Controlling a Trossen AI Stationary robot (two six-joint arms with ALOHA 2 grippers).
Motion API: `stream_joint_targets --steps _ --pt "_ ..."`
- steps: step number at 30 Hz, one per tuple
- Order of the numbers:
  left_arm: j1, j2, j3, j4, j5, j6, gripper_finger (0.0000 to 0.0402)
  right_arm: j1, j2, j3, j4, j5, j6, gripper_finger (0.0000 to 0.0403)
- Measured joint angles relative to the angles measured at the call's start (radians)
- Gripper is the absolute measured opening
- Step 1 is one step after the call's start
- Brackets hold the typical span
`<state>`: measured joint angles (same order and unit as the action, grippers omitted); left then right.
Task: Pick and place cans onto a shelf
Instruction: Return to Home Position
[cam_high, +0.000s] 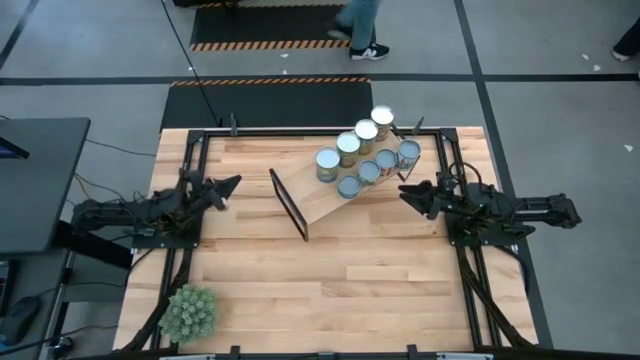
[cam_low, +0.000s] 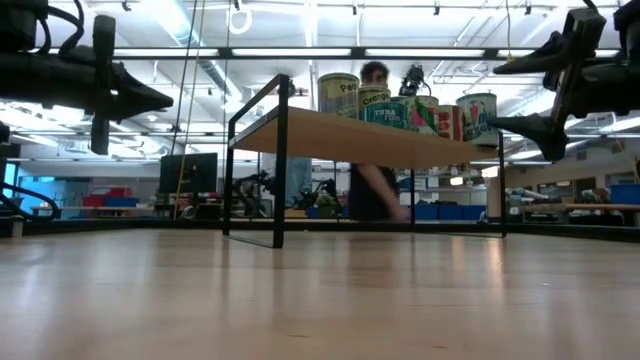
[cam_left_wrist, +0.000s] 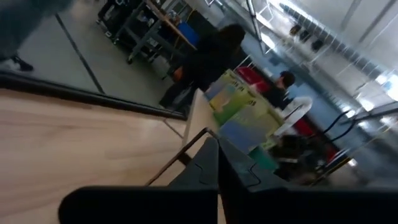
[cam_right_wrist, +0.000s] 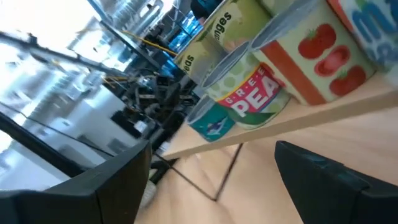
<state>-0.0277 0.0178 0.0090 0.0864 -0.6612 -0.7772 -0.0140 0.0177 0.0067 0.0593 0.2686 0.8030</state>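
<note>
Upper centre of the overhead frame, on the right half of the shelf (cam_high: 310, 205): all eight cans (cam_high: 368, 172), in two diagonal rows of four, packed close. Left half of the plank is bare. Shelf sits skewed on the wooden table (cam_high: 330, 290).

Labels readable from the right wrist camera: a green peas can (cam_right_wrist: 249, 96) at the plank edge, a tomato can (cam_right_wrist: 317, 53) beside it, an oranges can (cam_right_wrist: 214, 37) behind. Other labels can be read too, like tuna on a teal can in the low view.

Left gripper (cam_high: 234, 184) is at mid-left of the overhead frame, fingers clenched together on nothing, pointing at the shelf's left end frame but apart from it. Right gripper (cam_high: 404, 190) is at mid-right, just off the shelf's right end, jaws spread wide, released, touching no can. Low camera shows both hanging above the tabletop.

Count: 1 shelf, 8 cans, 2 grippers, 1 spiky green plant (cam_high: 190, 312) at lower left of the table. One person (cam_low: 372, 190) stands behind the shelf in the low view.
</note>
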Motion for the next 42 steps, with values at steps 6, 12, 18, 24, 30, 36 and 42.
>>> stream_joint_targets --steps 6,12,18,24,30,36,42 --pt "0.000 0.032 0.000 -0.008 0.080 0.258 0.0023 -0.022 0.050 0.000 0.000 0.002 -0.376 0.0348" --pt "0.000 0.096 -0.001 -0.013 0.207 0.449 0.0027 -0.022 0.091 0.000 0.007 0.048 -0.581 0.0348" --pt "0.000 0.156 -0.001 -0.013 0.207 0.799 0.0028 -0.022 0.122 0.000 0.011 0.104 -0.775 0.0348" --pt "0.000 0.178 -0.002 0.018 0.209 0.948 0.0029 -0.022 0.145 0.000 0.011 0.105 -1.172 0.0348" --pt "0.000 0.178 -0.002 0.030 0.209 0.941 0.0029 -0.022 0.145 0.000 0.015 0.105 -1.189 0.0348" --pt "0.000 0.178 -0.002 0.035 0.207 0.939 0.0029 -0.022 0.145 0.000 0.015 0.105 -1.189 0.0348" --pt "0.000 0.178 -0.002 0.037 0.207 0.938 0.0029 -0.022 0.145 0.000 0.015 0.104 -1.188 0.0348"
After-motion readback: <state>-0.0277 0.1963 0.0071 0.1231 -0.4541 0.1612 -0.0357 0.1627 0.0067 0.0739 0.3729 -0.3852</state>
